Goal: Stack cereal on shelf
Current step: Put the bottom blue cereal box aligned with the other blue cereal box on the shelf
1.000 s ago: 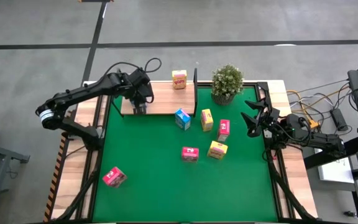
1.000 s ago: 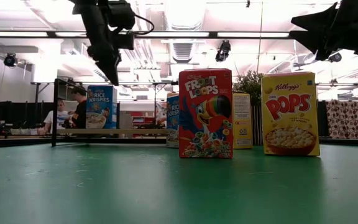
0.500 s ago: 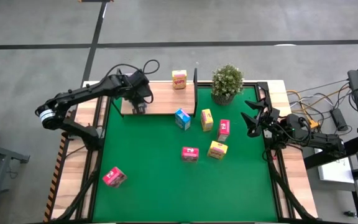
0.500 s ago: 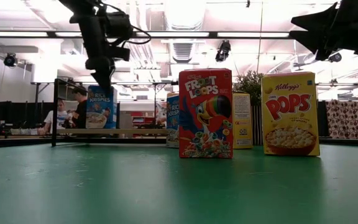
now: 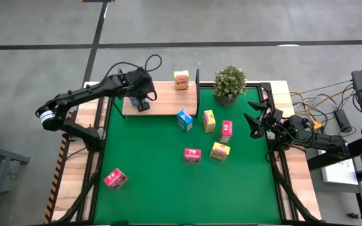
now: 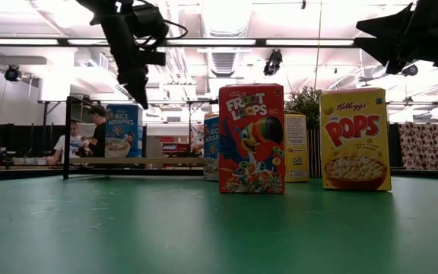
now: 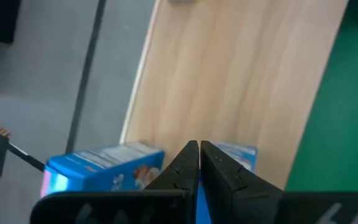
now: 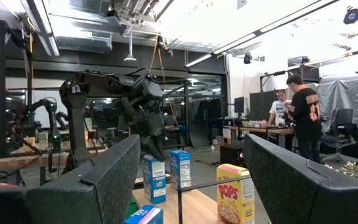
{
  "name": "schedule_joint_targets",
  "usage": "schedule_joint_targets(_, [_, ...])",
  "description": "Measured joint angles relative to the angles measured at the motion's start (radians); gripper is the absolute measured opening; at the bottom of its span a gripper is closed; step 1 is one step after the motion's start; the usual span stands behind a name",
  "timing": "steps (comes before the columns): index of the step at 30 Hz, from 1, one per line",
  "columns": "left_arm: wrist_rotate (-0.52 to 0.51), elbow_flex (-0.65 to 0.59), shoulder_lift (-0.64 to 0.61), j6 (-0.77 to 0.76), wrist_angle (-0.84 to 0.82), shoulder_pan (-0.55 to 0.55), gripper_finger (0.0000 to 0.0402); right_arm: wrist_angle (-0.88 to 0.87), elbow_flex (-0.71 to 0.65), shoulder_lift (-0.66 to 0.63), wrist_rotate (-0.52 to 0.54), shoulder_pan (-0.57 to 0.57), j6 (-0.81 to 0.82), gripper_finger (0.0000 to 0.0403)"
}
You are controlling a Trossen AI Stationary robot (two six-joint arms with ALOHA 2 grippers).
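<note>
The desk (image 5: 297, 182) carries a green mat (image 5: 156, 194), and the shelf (image 5: 168, 103) lies along the far edge, toward the far left corner. A potted plant (image 5: 229, 83) stands just beside the shelf's right end.

The job looks about a third done. A yellow box (image 5: 181, 80) stands on the shelf near its right end. The wrist views show two blue boxes (image 7: 104, 171) on the plank under the left arm, one of them reading Rice Krispies (image 6: 120, 131) in the low view. That would make three on the shelf.

Six are left on the mat:
- A third blue box (image 5: 184, 119) sits just beside the shelf's right end.
- A yellow box (image 5: 209, 120) and a pink-red box (image 5: 225, 130) stand near it.
- Another pink-red box (image 5: 192, 155) and a yellow box (image 5: 219, 151) stand at the middle of the mat.
- A lone pink-red box (image 5: 115, 179) lies well apart, toward the near left corner.

The left gripper (image 5: 142, 103) hangs over the left part of the shelf. Its fingers (image 7: 188, 163) are pressed together with nothing between them. They are above the two blue boxes and clear of them, and the low view shows a gap under the tips.

The right gripper (image 5: 254, 118) waits at the desk's right edge, fingers (image 8: 98, 180) spread wide and empty, well apart from every box.
</note>
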Motion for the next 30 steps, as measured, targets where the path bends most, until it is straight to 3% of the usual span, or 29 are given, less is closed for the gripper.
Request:
schedule_joint_targets(19, [-0.067, 0.004, -0.003, -0.002, -0.074, -0.001, 0.0000, 0.000, 0.000, 0.000, 0.000, 0.000, 0.000, 0.0274])
schedule_joint_targets(25, [0.009, 0.120, -0.008, -0.047, -0.153, -0.038, 0.0000, 0.000, 0.000, 0.000, 0.000, 0.000, 0.000, 0.0274])
schedule_joint_targets(30, [0.180, 0.155, -0.017, -0.055, -0.303, -0.057, 0.0000, -0.001, 0.000, 0.000, 0.000, 0.000, 0.000, 0.0274])
